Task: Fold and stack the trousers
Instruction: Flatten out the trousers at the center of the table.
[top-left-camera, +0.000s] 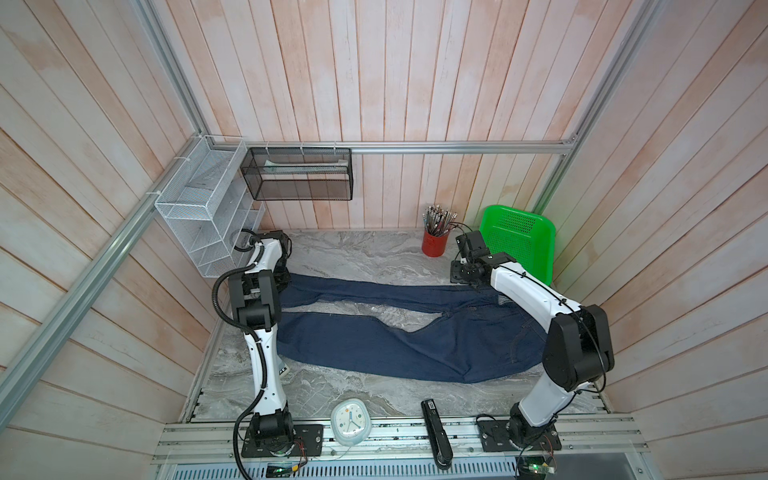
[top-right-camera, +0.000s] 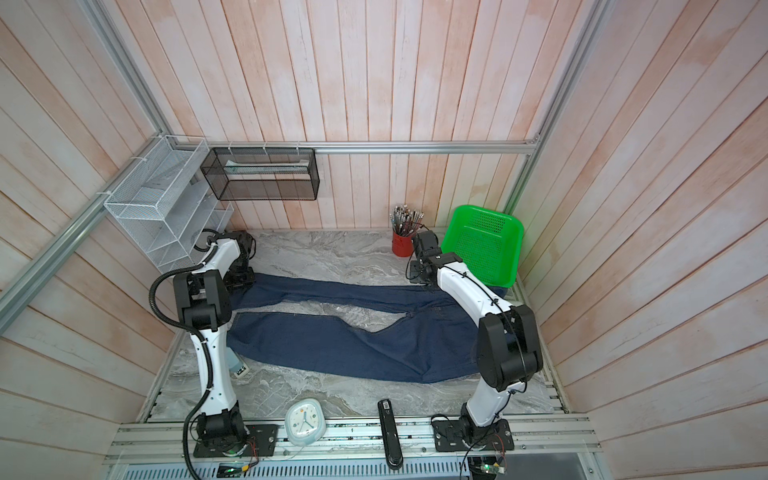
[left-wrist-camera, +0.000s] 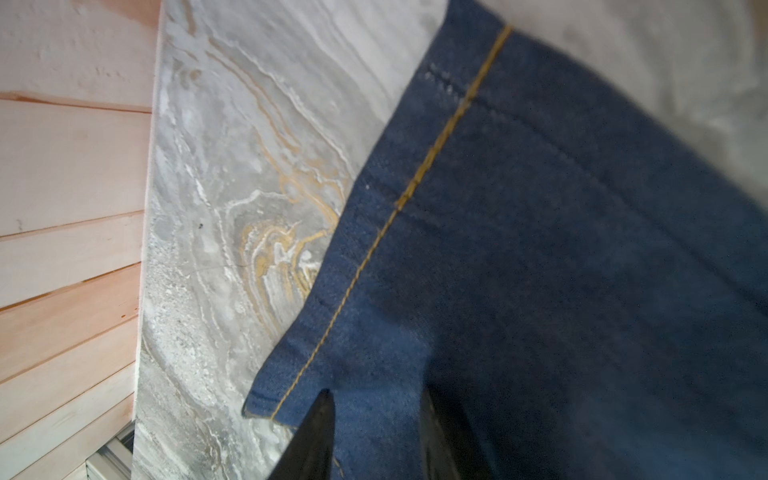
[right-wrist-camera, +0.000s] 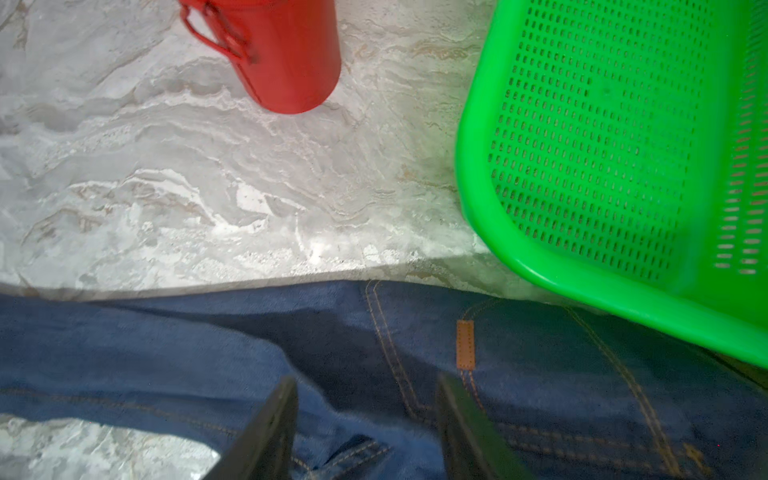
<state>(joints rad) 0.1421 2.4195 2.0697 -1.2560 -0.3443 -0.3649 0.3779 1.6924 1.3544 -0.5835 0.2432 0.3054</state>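
Trousers (top-left-camera: 374, 345): soft, heavy denim. Left gripper (left-wrist-camera: 376, 440) fingers (left-wrist-camera: 318, 440) narrowly parted, hem corner (left-wrist-camera: 266, 399) beside them; right gripper (right-wrist-camera: 370, 436) fingers (right-wrist-camera: 266, 440) wider, double seam (right-wrist-camera: 409, 399) between. Pinch hem, waistband.

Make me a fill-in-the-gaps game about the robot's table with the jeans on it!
1. The jeans spread out on the marble table are dark ____.
2. The pencil cup is coloured ____.
3. The green basket stands nearest the robot's ____ arm.
4. Beside the white mesh rack hangs a mesh rack coloured ____.
Missing words: blue, red, right, black.
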